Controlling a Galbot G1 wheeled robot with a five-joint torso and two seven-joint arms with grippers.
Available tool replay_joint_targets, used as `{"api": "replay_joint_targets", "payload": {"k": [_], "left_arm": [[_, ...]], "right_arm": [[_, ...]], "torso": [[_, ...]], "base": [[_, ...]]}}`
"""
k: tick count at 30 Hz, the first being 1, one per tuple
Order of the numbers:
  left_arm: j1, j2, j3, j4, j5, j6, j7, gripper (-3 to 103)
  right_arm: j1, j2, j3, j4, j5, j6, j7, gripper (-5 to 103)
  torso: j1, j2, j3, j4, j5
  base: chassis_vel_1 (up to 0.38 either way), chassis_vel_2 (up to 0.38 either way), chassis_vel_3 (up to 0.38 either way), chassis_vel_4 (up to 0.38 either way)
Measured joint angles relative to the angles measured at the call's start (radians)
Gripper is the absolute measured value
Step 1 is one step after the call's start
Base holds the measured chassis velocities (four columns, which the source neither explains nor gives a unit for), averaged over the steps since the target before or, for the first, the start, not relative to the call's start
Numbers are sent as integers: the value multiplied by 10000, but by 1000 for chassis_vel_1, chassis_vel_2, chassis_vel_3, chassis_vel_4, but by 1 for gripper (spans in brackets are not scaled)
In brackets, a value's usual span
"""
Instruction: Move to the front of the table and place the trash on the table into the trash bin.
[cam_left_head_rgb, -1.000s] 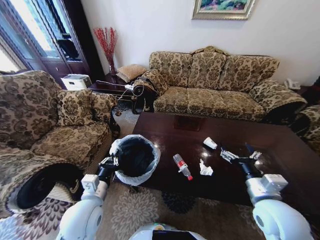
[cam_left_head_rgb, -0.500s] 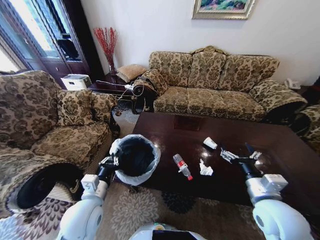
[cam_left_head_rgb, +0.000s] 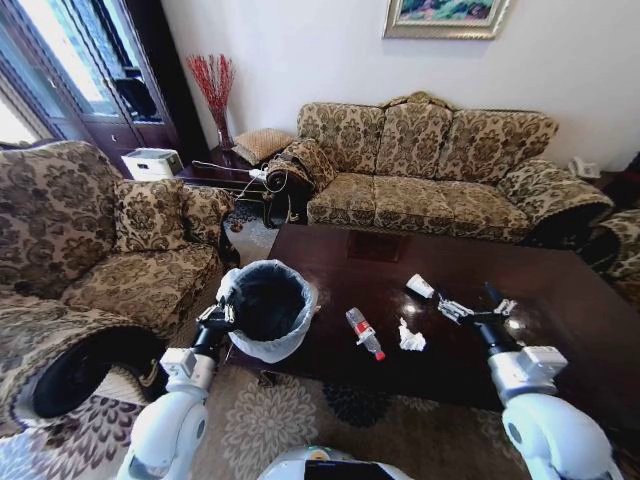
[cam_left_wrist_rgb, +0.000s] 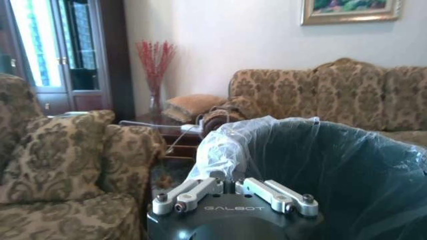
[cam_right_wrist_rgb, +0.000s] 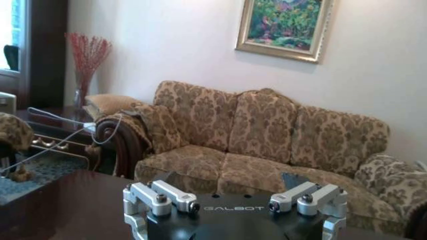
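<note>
Trash lies scattered mid-frame on the dark coffee table (cam_left_head_rgb: 560, 300) in the head view: a clear bottle with a red label (cam_left_head_rgb: 365, 333) near the table's front edge, a crumpled white tissue (cam_left_head_rgb: 411, 337) just right of it, and a white paper cup (cam_left_head_rgb: 420, 287) on its side a little farther back. The trash bin (cam_left_head_rgb: 262, 310), lined with a white bag, sits left of centre at the table's left front corner, held up by the left gripper (cam_left_head_rgb: 217, 322), whose fingers are clamped on the bagged rim (cam_left_wrist_rgb: 223, 150) as the left wrist view shows. The right gripper (cam_left_head_rgb: 472, 311) hovers over the table right of the tissue and cup, its fingers spread wide and holding nothing.

The robot appears to be already in front of the table, so the step in hand looks like the first pick. The next move likely calls for lowering the open gripper onto the tissue or cup, both near it, closing, then carrying the piece left across the bottle to the bin's mouth.

Room over the tabletop is generous, with bare wood all around the litter. The tight spots are the bin against the table corner and the armchair (cam_left_head_rgb: 90, 250) crowding the left arm at lower left.
</note>
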Motion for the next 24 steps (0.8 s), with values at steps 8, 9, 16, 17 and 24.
{"api": "replay_joint_targets", "payload": {"k": [8,9,16,17,24], "left_arm": [[22,-103,-81,71,219,6,-119,3],[33,-108,-87,71,216,7,-154,3],[172,-110,-109,-104,163,-42,-624,3],[172,-110,-109,-104,163,-42,-624,3],[111,77,-624,75,-14,-51,-1136,3]], "right_arm": [[395,-258,-327,-488,377,-11,-388,100],[505,-336,-412,-620,508,-10,-505,100],[1934,-1072,-2097,-1839,1120,8,-299,100],[1934,-1072,-2097,-1839,1120,8,-299,100],[4720,-1078,-5859,-3768,1152,-214,399,100]], "torso": [[-10,-23,-13,-1,0],[-14,-33,-18,-3,0],[-21,-51,-27,5,0],[-21,-51,-27,5,0],[-22,-52,-28,1,-3]], "base": [[0,0,0,0],[0,0,0,0],[32,22,24,28],[0,0,0,0],[0,0,0,0]]}}
